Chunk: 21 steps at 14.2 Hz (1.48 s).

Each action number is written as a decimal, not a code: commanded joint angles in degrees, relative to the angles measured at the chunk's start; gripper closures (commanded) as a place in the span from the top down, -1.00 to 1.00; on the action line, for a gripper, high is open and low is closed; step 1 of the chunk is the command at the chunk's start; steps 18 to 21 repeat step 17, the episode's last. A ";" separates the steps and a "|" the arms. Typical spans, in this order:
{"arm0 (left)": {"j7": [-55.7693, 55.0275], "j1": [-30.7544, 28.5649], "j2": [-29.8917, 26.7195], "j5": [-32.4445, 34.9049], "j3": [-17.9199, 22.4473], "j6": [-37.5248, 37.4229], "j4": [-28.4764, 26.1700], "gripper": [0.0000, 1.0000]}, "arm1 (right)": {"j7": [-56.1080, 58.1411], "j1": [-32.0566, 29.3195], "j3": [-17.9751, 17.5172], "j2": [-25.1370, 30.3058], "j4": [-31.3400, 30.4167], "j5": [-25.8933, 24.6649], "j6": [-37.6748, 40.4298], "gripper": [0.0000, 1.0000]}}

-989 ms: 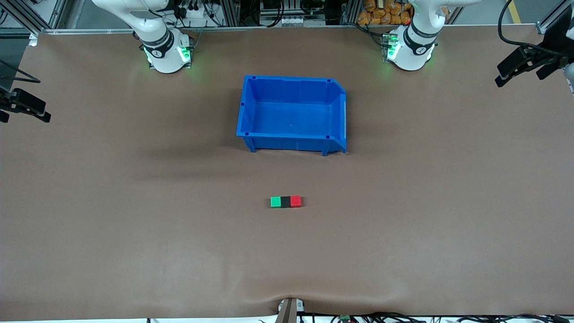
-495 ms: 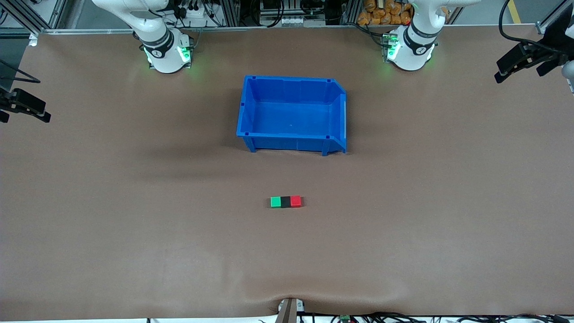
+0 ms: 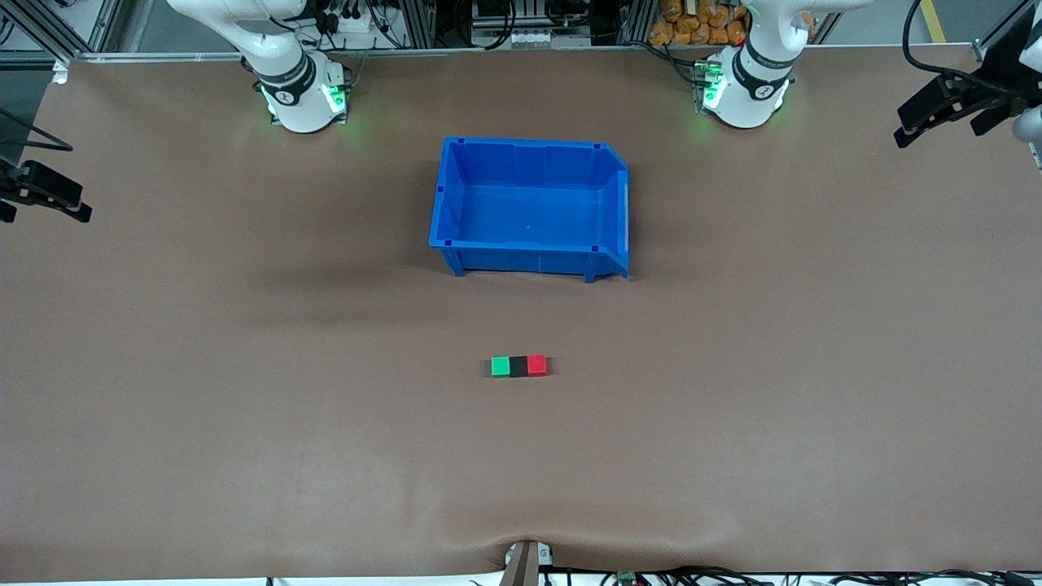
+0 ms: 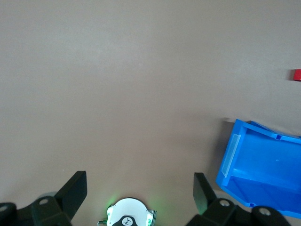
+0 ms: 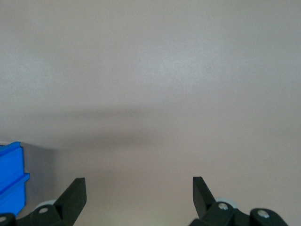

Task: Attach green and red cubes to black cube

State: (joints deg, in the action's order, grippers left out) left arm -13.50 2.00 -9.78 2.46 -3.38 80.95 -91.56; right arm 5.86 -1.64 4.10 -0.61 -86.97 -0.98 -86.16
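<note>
The green cube (image 3: 501,366), the black cube (image 3: 518,366) and the red cube (image 3: 536,365) lie in one touching row on the brown table, black in the middle, nearer to the front camera than the blue bin (image 3: 521,259). My left gripper (image 3: 936,134) hangs open and empty over the left arm's end of the table. Its wrist view shows its open gripper (image 4: 139,188) above its own base, with the red cube (image 4: 297,75) at the picture's edge. My right gripper (image 3: 47,213) waits open and empty over the right arm's end (image 5: 138,190).
The blue bin (image 4: 263,160) stands empty in the middle of the table between the two arm bases and the row of cubes. A corner of the bin (image 5: 9,165) shows in the right wrist view. Cables and a small bracket (image 3: 525,561) lie at the table's front edge.
My left gripper has drifted slightly toward the robots' side of the table at its end. The cubes and the right arm have not moved.
</note>
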 commanded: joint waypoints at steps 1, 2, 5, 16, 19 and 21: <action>0.76 0.11 0.81 -0.17 -0.40 -1.32 1.65 1.00 | -0.41 -0.29 -0.23 0.08 -0.22 -0.69 -0.15 1.00; 0.76 0.20 0.90 -0.17 -0.49 -1.32 1.65 1.00 | -0.41 -0.29 -0.23 0.00 -0.22 -0.69 -0.15 1.00; 0.67 0.03 1.87 -0.17 -1.10 -1.32 1.65 1.00 | -0.41 -0.29 -0.23 -0.18 -0.22 -0.69 -0.32 1.00; 0.15 0.11 1.96 -0.08 -1.90 -1.32 1.65 1.00 | -0.41 -0.29 -0.32 -0.53 -0.22 -0.69 -0.41 1.00; 0.15 0.11 1.96 -0.08 -1.90 -1.32 1.65 1.00 | -0.41 -0.29 -0.32 -0.53 -0.22 -0.69 -0.41 1.00; 0.15 0.11 1.96 -0.08 -1.90 -1.32 1.65 1.00 | -0.41 -0.29 -0.32 -0.53 -0.22 -0.69 -0.41 1.00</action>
